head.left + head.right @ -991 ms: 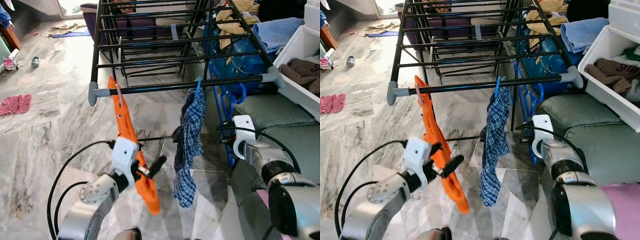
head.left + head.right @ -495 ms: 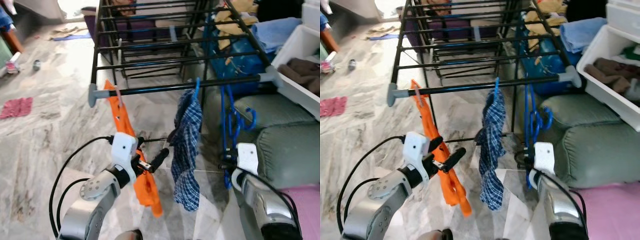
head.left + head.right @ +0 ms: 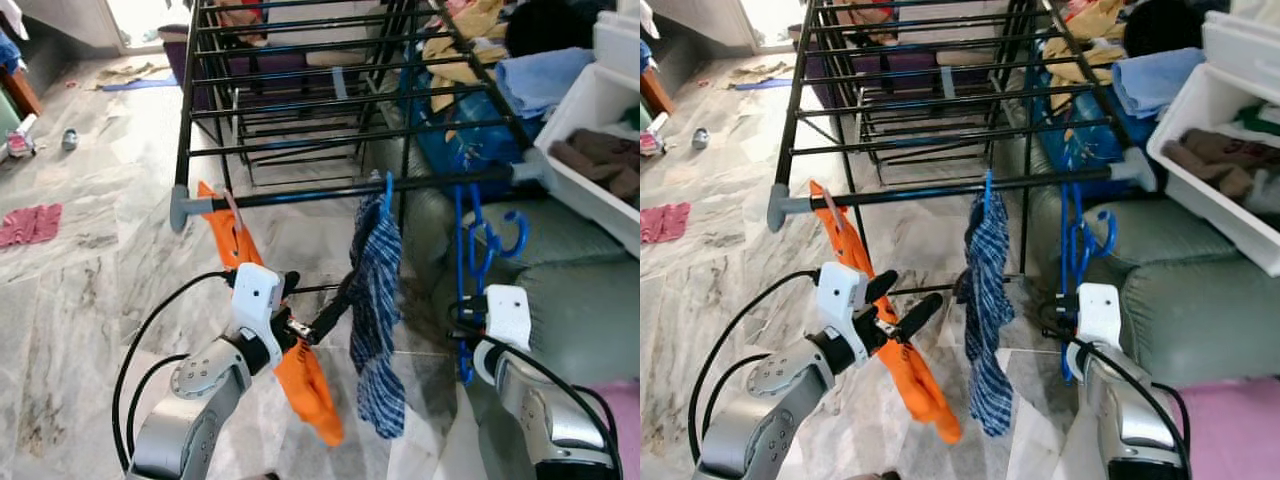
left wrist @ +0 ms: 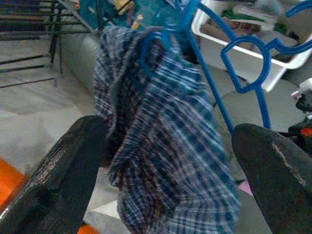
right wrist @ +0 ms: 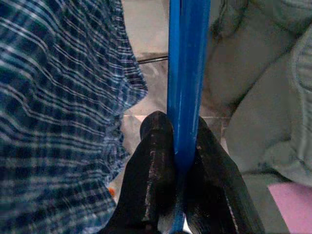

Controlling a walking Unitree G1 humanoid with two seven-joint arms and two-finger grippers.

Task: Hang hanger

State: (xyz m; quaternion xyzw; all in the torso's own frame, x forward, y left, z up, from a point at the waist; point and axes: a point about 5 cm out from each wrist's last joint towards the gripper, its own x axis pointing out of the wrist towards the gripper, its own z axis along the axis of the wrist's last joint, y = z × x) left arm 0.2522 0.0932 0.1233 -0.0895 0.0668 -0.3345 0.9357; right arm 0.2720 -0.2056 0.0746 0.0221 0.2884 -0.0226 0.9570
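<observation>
The right gripper (image 5: 178,146) is pinching a blue hanger (image 3: 470,250) between its two black fingers, at lower right of the head views. The hanger is standing nearly upright, its long axis running up from the grip, with its hooked top (image 3: 515,232) rising toward the rack's front bar (image 3: 330,190) but not yet on it. That bar is lying above the gripper, across centre frame, so the coming move looks like a lift up and over the bar, and the right arm is plainly the nearer one.

At lower left the left gripper (image 3: 318,318) is hovering with fingers spread, empty, just beside a plaid shirt (image 3: 375,300) already hanging from the bar. An orange garment (image 3: 300,370) is hanging behind that arm. A grey sofa (image 3: 570,290) is sitting at right.
</observation>
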